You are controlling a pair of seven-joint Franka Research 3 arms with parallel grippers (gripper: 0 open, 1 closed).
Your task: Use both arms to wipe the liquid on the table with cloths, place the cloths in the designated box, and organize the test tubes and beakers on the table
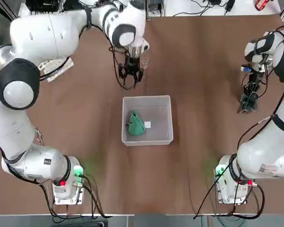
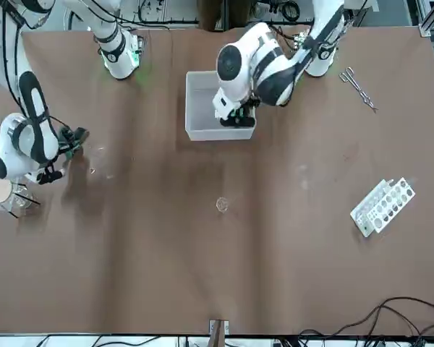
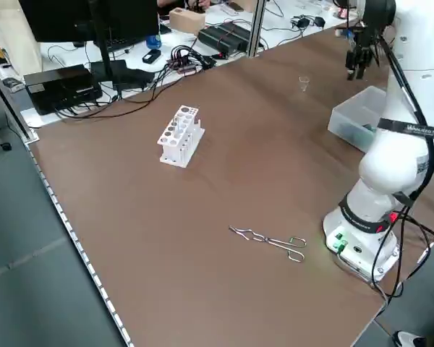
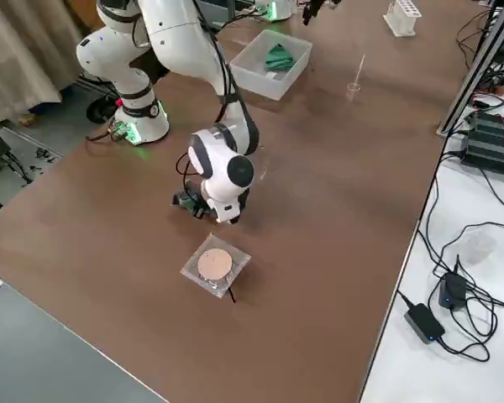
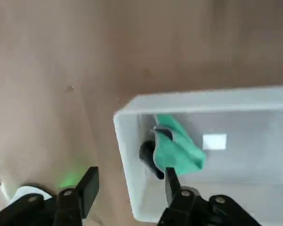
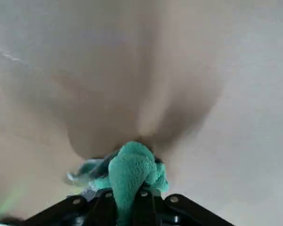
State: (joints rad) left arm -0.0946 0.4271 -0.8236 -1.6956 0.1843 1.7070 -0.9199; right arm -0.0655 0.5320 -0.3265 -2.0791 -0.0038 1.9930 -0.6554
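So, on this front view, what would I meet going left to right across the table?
Round pale disc → right pincer gripping a green cloth → white-grey translucent plastic bin → white rack with round holes

Black two-finger left gripper, fingers spread apart; white rounded left arm arches behind it.

No readable text anywhere
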